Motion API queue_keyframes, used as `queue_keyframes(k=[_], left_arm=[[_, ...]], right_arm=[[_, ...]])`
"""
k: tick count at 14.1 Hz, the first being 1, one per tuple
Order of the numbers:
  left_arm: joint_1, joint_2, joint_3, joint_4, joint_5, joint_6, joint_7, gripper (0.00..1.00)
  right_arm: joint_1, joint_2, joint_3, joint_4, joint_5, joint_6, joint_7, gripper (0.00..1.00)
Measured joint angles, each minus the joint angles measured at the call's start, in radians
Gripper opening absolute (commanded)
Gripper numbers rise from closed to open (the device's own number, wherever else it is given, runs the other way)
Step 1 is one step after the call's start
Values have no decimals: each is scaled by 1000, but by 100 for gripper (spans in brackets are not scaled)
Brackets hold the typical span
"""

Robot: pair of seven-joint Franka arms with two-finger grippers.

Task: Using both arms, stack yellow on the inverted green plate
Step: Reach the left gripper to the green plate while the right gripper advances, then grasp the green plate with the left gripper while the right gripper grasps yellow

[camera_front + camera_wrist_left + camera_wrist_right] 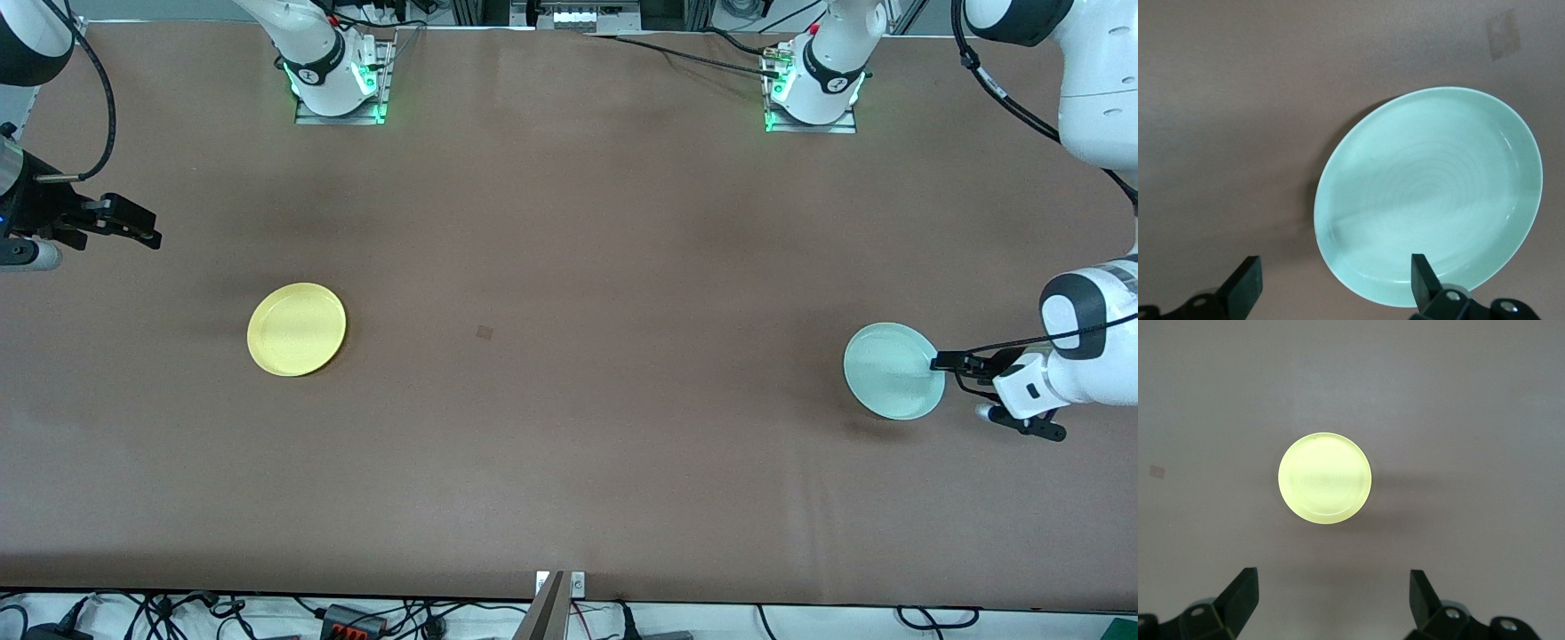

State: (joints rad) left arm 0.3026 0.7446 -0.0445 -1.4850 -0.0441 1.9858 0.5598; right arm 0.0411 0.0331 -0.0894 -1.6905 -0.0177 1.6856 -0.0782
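Observation:
The yellow plate (296, 329) lies right side up on the brown table toward the right arm's end; it shows small in the right wrist view (1325, 478). The green plate (889, 369) lies hollow side up toward the left arm's end and fills the left wrist view (1431, 193). My left gripper (987, 393) is open at that plate's edge. One finger (1423, 280) is over the rim, the other is off the plate over bare table. My right gripper (116, 229) is open and empty, high over the table's end, well away from the yellow plate.
A small dark square mark (484, 332) lies on the brown table cover between the two plates. The arm bases (338, 84) (813, 93) stand along the table's edge farthest from the front camera. Cables hang below the nearest edge.

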Motion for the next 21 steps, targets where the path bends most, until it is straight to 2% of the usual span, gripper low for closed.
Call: queue_keyframes(k=[3, 6, 7, 8, 10, 11, 12, 16, 21], left_arm=[[28, 34, 0, -1, -88, 9, 78, 79], [40, 49, -3, -1, -99, 13, 96, 64], [41, 52, -3, -1, -101, 13, 101, 56], [44, 56, -3, -1, -109, 13, 110, 41], [52, 65, -3, -1, -123, 14, 152, 29], [56, 68, -3, -1, -128, 14, 171, 11], [57, 70, -3, -1, -129, 14, 180, 1], [57, 74, -9, 12, -133, 19, 201, 1], [46, 54, -19, 87, -133, 17, 202, 1]], right_arm=[[0, 0, 0, 0, 0, 0, 0, 100], [0, 1, 0, 0, 0, 0, 0, 100], [0, 2, 0, 0, 0, 1, 0, 100], [0, 3, 0, 0, 0, 1, 0, 100], [0, 10, 0, 0, 0, 1, 0, 100], [1, 16, 0, 0, 0, 1, 0, 100], [1, 25, 2, 0, 0, 1, 0, 100], [3, 81, 9, -3, 1, 0, 0, 100], [0, 207, 8, -7, 1, 34, 0, 100]])
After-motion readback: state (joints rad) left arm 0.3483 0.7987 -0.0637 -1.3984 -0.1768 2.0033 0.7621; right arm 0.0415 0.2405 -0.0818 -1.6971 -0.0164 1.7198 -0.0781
